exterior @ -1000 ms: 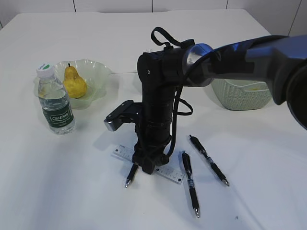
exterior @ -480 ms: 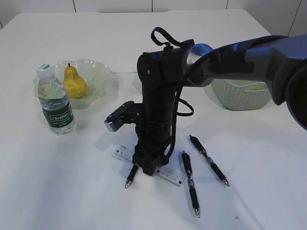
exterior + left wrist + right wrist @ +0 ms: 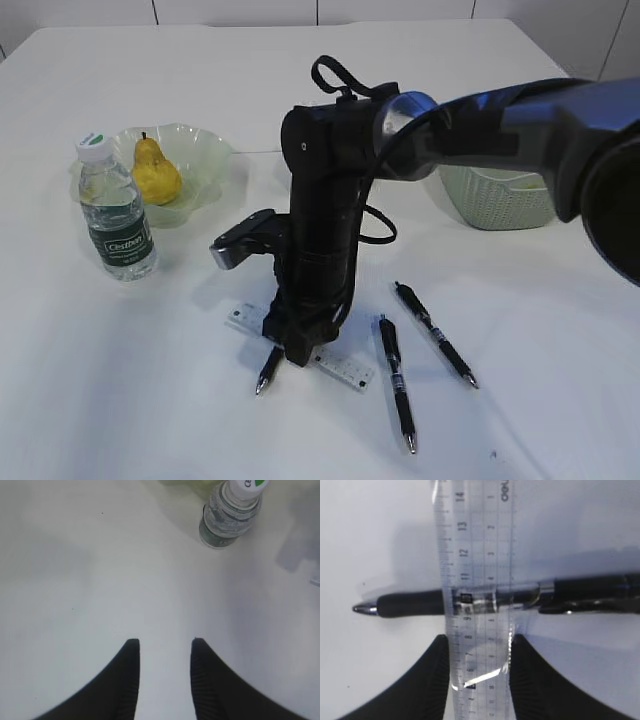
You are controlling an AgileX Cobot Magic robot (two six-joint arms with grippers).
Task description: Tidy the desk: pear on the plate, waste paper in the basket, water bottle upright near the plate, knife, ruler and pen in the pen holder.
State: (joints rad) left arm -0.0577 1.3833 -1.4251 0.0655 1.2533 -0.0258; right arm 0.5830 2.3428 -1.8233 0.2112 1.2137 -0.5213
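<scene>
Three black click pens (image 3: 437, 334), one under a clear plastic ruler (image 3: 474, 580) pinched by the right gripper (image 3: 477, 672), left gripper (image 3: 162, 680) parted, empty, one yellow pear (image 3: 155, 172) on ruffled green glass plate (image 3: 205, 165), one upright clear water bottle (image 3: 114, 207) beside it, ribbed woven basket (image 3: 497, 198)

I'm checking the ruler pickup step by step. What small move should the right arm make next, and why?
Probably lift straight up a little. The right gripper has its fingers against both long edges of the clear ruler, which lies across a black pen. A short vertical lift should free the ruler without dragging that pen.
</scene>
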